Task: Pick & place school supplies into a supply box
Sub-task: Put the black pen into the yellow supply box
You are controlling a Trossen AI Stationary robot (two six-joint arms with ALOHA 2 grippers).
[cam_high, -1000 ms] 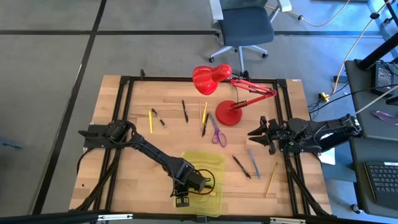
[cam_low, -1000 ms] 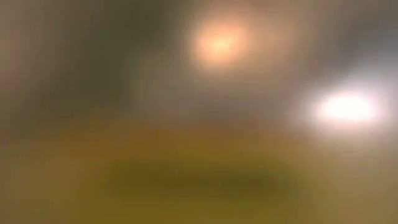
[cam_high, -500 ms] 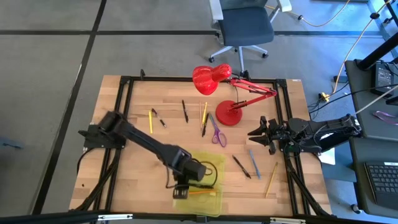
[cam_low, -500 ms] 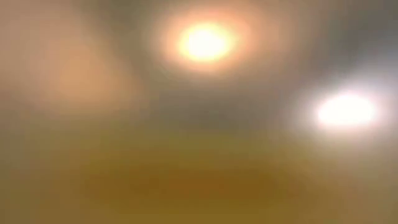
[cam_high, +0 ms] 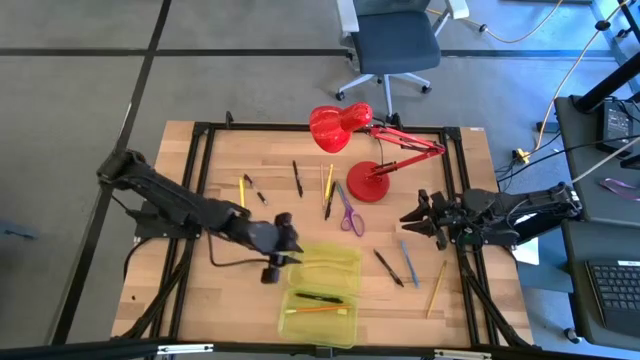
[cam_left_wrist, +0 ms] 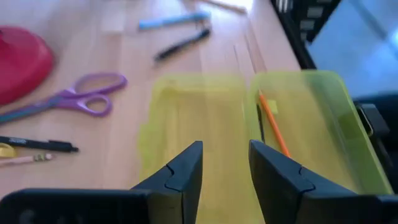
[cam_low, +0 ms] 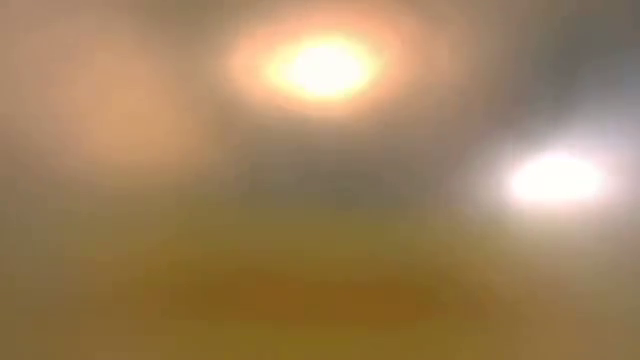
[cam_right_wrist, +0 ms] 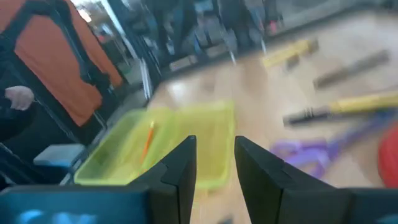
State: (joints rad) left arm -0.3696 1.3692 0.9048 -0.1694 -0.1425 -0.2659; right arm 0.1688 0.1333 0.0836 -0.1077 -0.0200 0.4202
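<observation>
A black pen point(cam_high: 318, 297) and an orange pencil point(cam_high: 318, 310) are lying in the box point(cam_high: 345, 322), the left tool point(cam_high: 272, 270) is hovering narrowly open and empty, scissors point(cam_high: 349, 216) and other pens are waiting on the bench point(cam_high: 200, 290).

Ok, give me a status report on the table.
Left gripper open, empty, beside box. Right gripper open, waiting at table edge. Two pens in box; scissors and more pens outside.

Both arms, the left arm point(cam_high: 190, 208) and the right arm point(cam_high: 520, 212), are dark and made of long jointed parts. Thin black cables hang beside them. Each ends in two flat black fingers point(cam_left_wrist: 180, 177) with slanted tips.
</observation>
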